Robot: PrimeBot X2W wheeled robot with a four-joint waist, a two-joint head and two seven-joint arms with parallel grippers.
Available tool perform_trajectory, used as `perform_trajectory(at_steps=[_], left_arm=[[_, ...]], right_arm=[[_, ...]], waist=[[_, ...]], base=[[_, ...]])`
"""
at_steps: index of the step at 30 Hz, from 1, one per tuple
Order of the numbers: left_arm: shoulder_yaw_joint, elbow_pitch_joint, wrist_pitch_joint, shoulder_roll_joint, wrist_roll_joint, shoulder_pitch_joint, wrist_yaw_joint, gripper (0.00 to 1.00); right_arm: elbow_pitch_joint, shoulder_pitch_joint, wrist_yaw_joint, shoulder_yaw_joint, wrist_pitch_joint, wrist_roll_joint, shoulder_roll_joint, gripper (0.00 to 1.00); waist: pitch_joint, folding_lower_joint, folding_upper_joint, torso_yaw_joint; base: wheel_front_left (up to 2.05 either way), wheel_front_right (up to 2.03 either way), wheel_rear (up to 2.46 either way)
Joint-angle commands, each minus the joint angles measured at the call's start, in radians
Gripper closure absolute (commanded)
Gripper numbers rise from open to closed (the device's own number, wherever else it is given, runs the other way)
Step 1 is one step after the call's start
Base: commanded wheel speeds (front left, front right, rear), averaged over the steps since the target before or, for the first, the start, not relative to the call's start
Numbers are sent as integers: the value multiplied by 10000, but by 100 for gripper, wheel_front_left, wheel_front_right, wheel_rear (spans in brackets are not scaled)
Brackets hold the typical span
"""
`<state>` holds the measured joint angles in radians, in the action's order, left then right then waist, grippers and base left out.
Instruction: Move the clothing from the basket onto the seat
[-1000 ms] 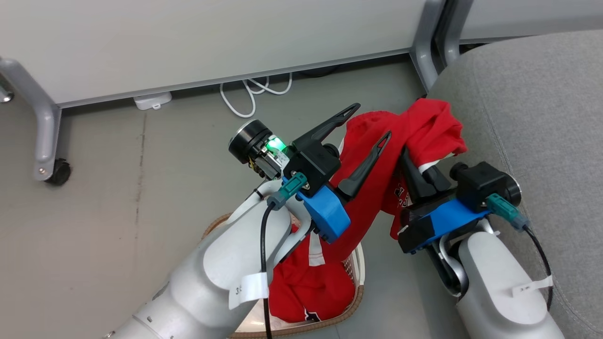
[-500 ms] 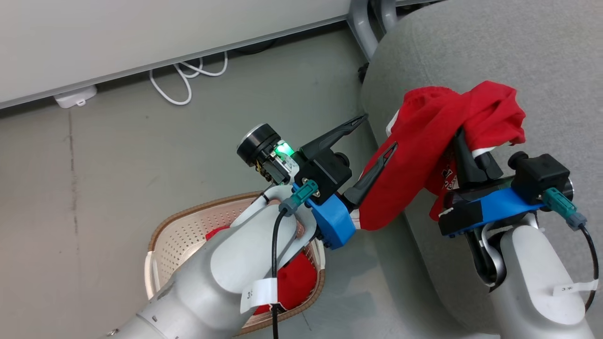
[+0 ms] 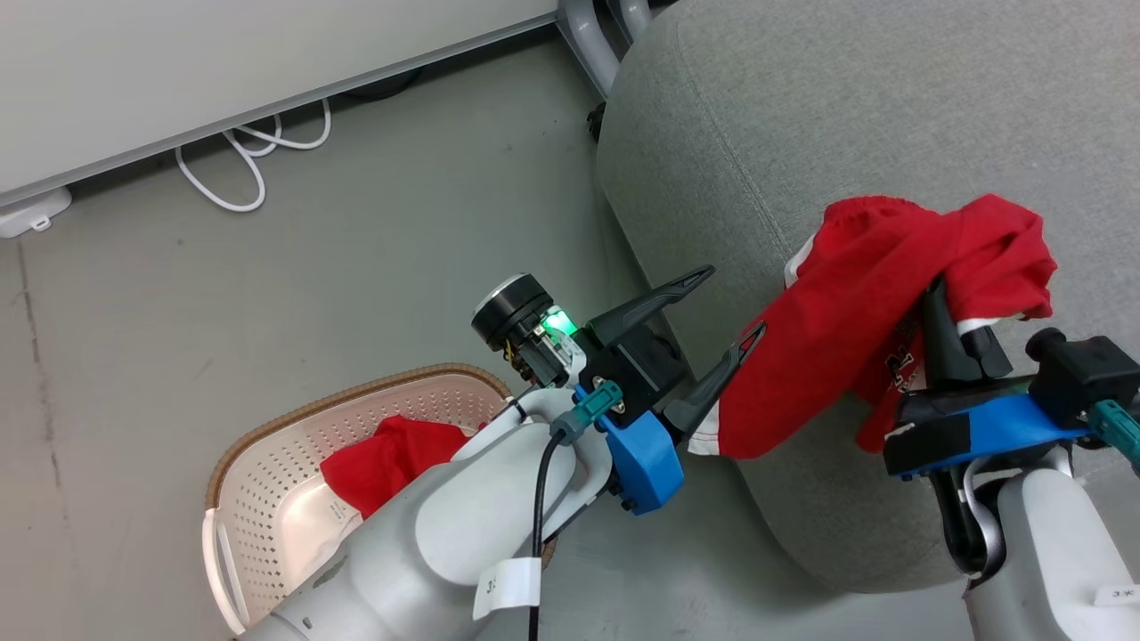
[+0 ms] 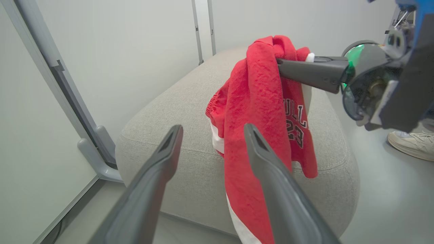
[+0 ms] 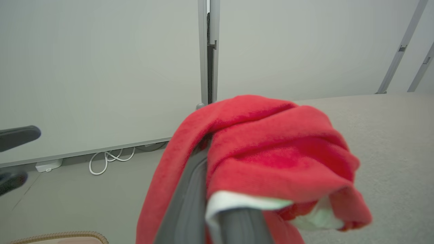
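My right gripper is shut on a red garment with black-white lettering and white lining. The garment hangs over the near edge of the grey seat, its lower end dangling off the side. In the right wrist view the cloth drapes over my fingers. My left gripper is open and holds nothing; one finger lies close against the hanging cloth. The second red garment lies in the basket on the floor, partly hidden by my left forearm.
A white partition panel stands behind, with grey legs next to the seat's corner. A white cable and a plug block lie at its foot. A person's shoe rests on the floor beyond the seat.
The camera has swung right. My right gripper has carried the red garment from above the basket to over the seat's edge, pulling its lower end out of the basket. The left gripper stayed open alongside.
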<state>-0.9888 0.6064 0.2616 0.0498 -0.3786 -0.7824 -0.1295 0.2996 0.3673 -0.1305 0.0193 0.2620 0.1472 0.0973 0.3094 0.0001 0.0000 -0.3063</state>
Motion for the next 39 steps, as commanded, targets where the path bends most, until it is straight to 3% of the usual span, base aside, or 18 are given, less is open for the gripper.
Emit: perform_trajectory(at_steps=[1, 12, 20, 27, 32, 39], left_arm=[[-66, 6, 52, 12, -34, 67, -14, 0], [-257, -152, 52, 15, -242, 281, -16, 0], [-39, -362, 52, 15, -51, -93, 20, 0], [144, -688, 52, 190, 383, -779, 27, 0], [187, -972, 52, 368, 760, -1484, 18, 0], [92, -1022, 47, 622, 1088, -2551, 1, 0]], right_arm=[[-78, -171, -5, 109, 45, -18, -6, 100], [-299, -877, -5, 409, 44, -22, -129, 100], [-512, -351, -5, 437, 45, -81, 26, 100], [-964, 1203, -3, 825, 45, 120, 435, 100], [-1369, 2822, -3, 1826, 44, 231, 938, 100], [-1615, 5022, -3, 3535, 42, 237, 2129, 100]], waist=[[-31, -1, 0, -102], [-199, -1, 0, -318], [309, -1, 0, -282], [1717, -1, 0, -171], [3123, -1, 0, -22], [4796, -1, 0, 162]], base=[[0, 0, 0], [0, 0, 0], [0, 0, 0], [0, 0, 0], [0, 0, 0], [0, 0, 0]])
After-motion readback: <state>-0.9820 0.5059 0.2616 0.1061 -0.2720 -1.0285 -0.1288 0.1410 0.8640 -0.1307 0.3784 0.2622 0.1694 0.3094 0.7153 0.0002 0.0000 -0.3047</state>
